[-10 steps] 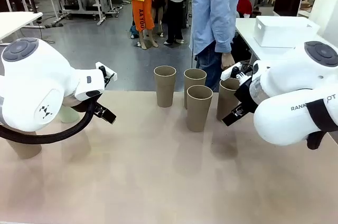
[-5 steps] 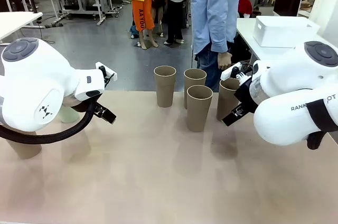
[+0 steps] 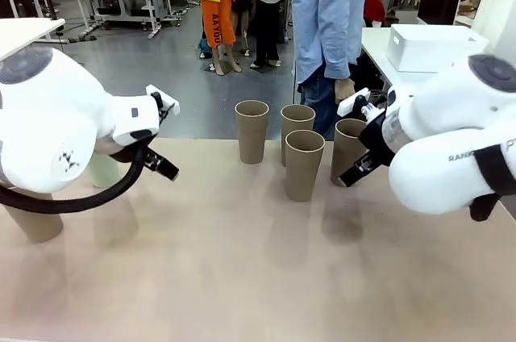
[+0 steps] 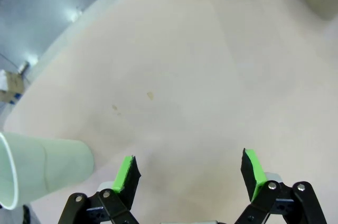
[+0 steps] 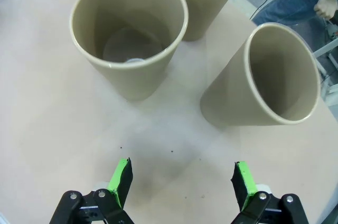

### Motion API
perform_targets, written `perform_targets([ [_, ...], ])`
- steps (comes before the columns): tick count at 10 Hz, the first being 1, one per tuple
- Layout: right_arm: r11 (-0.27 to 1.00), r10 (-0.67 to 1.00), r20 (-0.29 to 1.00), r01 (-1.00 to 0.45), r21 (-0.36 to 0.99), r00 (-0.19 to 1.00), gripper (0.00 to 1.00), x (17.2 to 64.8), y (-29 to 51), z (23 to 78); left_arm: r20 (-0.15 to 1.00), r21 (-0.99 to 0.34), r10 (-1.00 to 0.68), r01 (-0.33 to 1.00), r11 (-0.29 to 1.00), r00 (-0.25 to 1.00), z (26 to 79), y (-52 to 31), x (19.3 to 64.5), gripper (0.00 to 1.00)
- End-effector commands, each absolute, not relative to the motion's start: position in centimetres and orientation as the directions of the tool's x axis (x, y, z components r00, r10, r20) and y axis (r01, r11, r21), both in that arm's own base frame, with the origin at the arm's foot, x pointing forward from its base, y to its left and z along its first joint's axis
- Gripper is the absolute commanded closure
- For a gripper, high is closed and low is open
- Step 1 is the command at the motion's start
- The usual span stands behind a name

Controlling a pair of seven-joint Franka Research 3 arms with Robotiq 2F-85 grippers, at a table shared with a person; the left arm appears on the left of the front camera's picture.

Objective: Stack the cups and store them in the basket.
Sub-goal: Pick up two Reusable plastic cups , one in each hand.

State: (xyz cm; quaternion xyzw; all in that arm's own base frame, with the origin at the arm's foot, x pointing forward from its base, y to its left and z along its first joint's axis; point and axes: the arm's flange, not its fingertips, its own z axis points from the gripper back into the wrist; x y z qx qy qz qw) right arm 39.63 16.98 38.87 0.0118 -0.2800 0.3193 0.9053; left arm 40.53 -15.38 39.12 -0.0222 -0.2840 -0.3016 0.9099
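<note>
Standing upright on the smooth beige desk [image 3: 242, 277] were tall, tapered cups of matte tan, like kraft paper, with round open mouths. Taking the front cup [image 3: 304, 163] as the mark, a second cup [image 3: 297, 128] stood just behind it, a third [image 3: 251, 131] behind and to its left, and a fourth [image 3: 348, 148] just to its right, beside the right arm. A fifth tan cup [image 3: 32, 225] stood well to its left, under the bulky white left arm, with a pale mint-green cup [image 3: 103, 171] near it. The right tool [image 5: 182, 177] hung over bare desk just short of the front cup, its green-padded fingers spread wide and gripping nothing. The left tool [image 4: 190, 174] was likewise wide open and empty, far to the left of the front cup. The basket [image 3: 431, 47], a white rectangular plastic bin with rounded corners, sat on a separate white desk [image 3: 379, 43] well behind and to the right of the front cup.
</note>
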Motion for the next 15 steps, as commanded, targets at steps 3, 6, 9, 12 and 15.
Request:
perform_targets([
  [3,0.769,0.57,0.54,-0.634,-0.084,0.62,0.0,38.9,14.0,51.1,0.58,-0.016,-0.518,0.645,0.764,0.629,50.3,-9.1,40.8,0.0],
  [6,0.71,0.589,0.585,-0.703,-0.045,0.558,0.0,39.3,7.1,55.3,0.563,-0.061,-0.64,0.798,0.599,0.523,55.4,-5.4,37.1,0.0],
  [9,0.68,0.573,0.648,-0.732,-0.034,0.502,0.0,38.2,-0.7,55.3,0.613,-0.037,-0.669,0.861,0.508,0.421,56.7,3.8,36.1,0.0],
  [12,0.626,0.574,0.699,-0.779,-0.04,0.426,0.0,37.3,-6.3,53.7,0.7,-0.032,-0.633,0.9,0.434,0.33,55.5,10.4,34.9,0.0],
  [15,0.576,0.525,0.759,-0.818,0.018,0.386,0.0,36.5,-10.6,52.0,0.748,-0.004,-0.605,0.915,0.404,0.271,52.7,8.1,31.9,0.0],
])
